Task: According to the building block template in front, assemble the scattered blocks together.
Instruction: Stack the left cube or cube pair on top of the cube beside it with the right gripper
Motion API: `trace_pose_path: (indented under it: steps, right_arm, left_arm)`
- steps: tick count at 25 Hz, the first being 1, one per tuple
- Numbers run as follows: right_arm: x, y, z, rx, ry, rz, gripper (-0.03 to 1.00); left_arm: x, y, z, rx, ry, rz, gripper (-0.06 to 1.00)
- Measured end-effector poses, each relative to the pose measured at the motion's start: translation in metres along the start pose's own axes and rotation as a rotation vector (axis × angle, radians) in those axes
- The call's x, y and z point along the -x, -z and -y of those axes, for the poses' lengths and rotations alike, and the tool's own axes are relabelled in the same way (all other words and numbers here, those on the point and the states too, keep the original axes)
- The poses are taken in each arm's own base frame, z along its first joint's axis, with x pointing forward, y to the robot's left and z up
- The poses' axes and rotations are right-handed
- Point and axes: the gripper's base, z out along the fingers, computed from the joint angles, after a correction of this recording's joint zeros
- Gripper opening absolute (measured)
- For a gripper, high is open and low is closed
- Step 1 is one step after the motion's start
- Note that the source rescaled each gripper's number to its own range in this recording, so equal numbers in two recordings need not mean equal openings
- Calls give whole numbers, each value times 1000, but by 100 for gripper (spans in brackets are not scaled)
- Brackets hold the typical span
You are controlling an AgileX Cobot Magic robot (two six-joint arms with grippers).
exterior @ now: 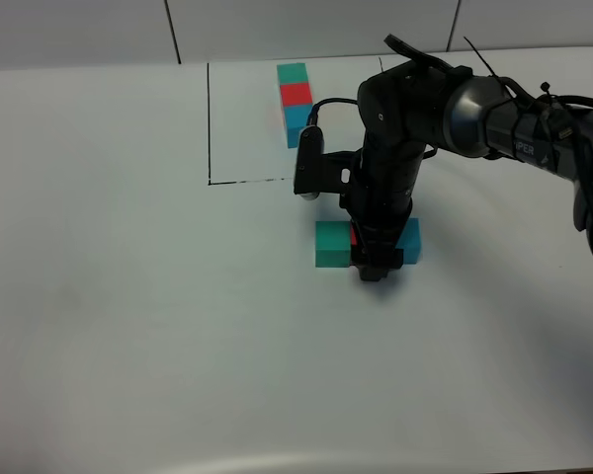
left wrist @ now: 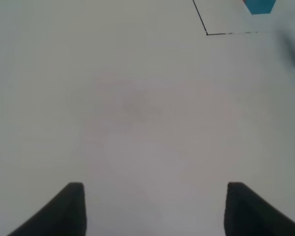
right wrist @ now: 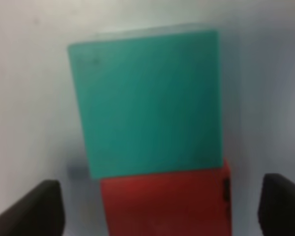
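Near one template (exterior: 295,99) sit three cubes (exterior: 332,243): green (right wrist: 147,98), red (right wrist: 162,206), blue (exterior: 411,240).

Bright, even, diffuse light fills the high view, washing the white tabletop (exterior: 128,316) almost featureless. There is only a faint soft shadow at the foot of the right arm (exterior: 395,148) and a paler band along the near edge. The left wrist view is greyer, low in contrast and hazy toward its far corner; the left claw (left wrist: 152,209) shows as two black, detail-free tips. The right wrist view is out of focus: the green cube (right wrist: 147,98) and red cube (right wrist: 162,201) have smeared edges, with a soft grey shadow beside them.
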Motion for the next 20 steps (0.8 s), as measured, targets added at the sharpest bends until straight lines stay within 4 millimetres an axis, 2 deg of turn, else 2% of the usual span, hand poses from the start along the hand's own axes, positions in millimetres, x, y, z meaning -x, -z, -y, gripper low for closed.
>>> trace_pose_path:
  steps: [1,2,4,8,13,17,20]
  right_arm:
    - [0,0,0,0,1,-2,51]
    - [0,0,0,-2,0,-1,38]
    - [0,0,0,-4,-1,-1,2]
    - [2,4,-2,-5,-23,0,1]
    - [10,29,-8,-37,-148,35,1]
    - [13,38,-11,-31,-465,67,1]
    - [15,38,-13,-2,-856,77,1]
  left_arm:
    - [0,0,0,0,0,0,30]
    - [0,0,0,0,0,0,30]
    - [0,0,0,0,0,0,30]
    - [0,0,0,0,0,0,30]
    - [0,0,0,0,0,0,30]
    - [0,0,0,0,0,0,30]
    - [0,0,0,0,0,0,30]
